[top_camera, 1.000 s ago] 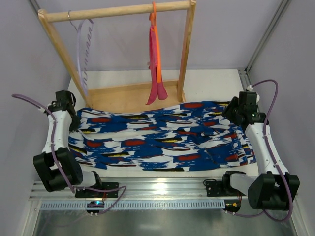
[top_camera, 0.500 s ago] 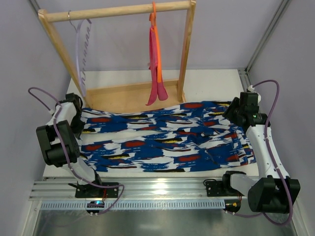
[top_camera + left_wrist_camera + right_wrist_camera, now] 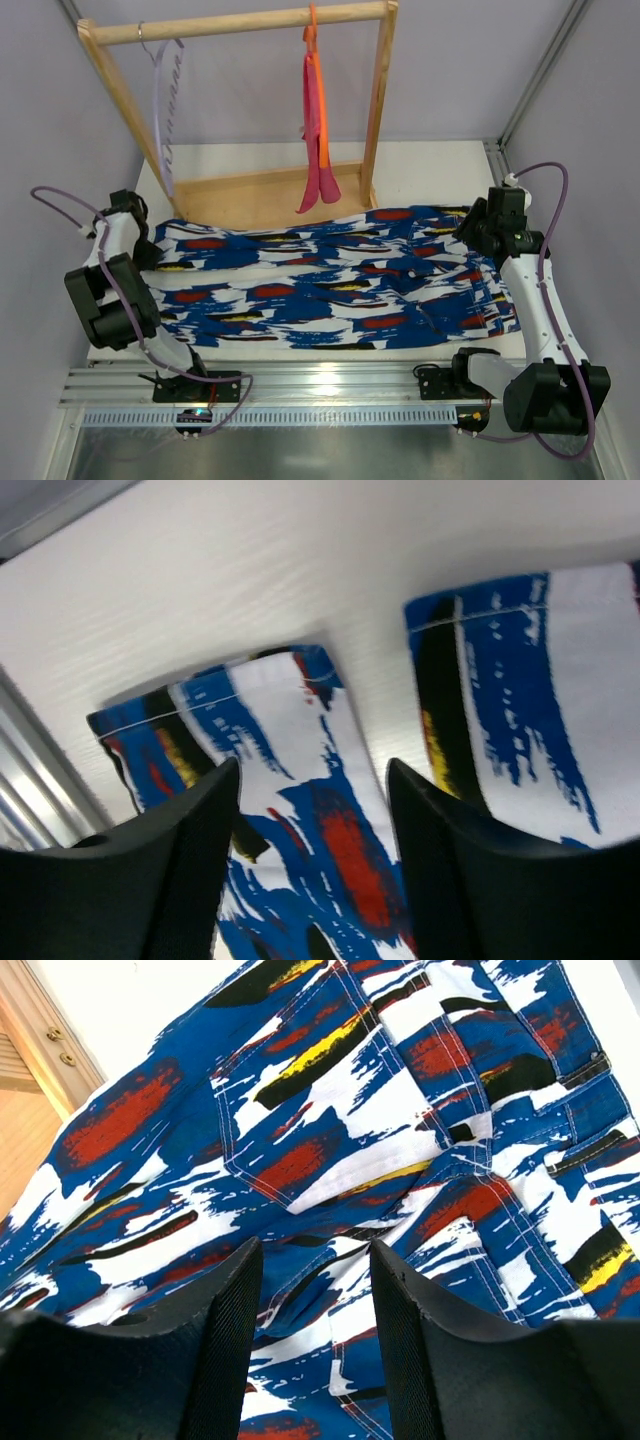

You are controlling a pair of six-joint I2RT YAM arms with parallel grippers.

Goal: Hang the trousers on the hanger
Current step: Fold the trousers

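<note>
The trousers [image 3: 330,285], in a blue, white, red and black brushstroke print, lie spread flat across the table. My left gripper [image 3: 142,245] is at their left end. In the left wrist view it [image 3: 312,820] stands open just above the two leg hems [image 3: 250,740], with nothing between its fingers [image 3: 180,880]. My right gripper [image 3: 472,230] is at the right end, open over the pocket and waist area [image 3: 330,1110], also holding nothing. The pale lilac hanger [image 3: 165,100] hangs by its hook at the left end of the wooden rail.
A wooden rack [image 3: 240,22] stands behind the trousers, its base tray [image 3: 270,195] touching their far edge. An orange hanger with a pink cloth [image 3: 317,130] hangs near the rail's right end. Bare white table [image 3: 430,175] shows at the back right.
My left gripper has gone from shut to open, and its arm has swung and resettled at the trousers' left end. The left end of the trousers' lower leg has shifted a little; the right arm has hardly moved.
</note>
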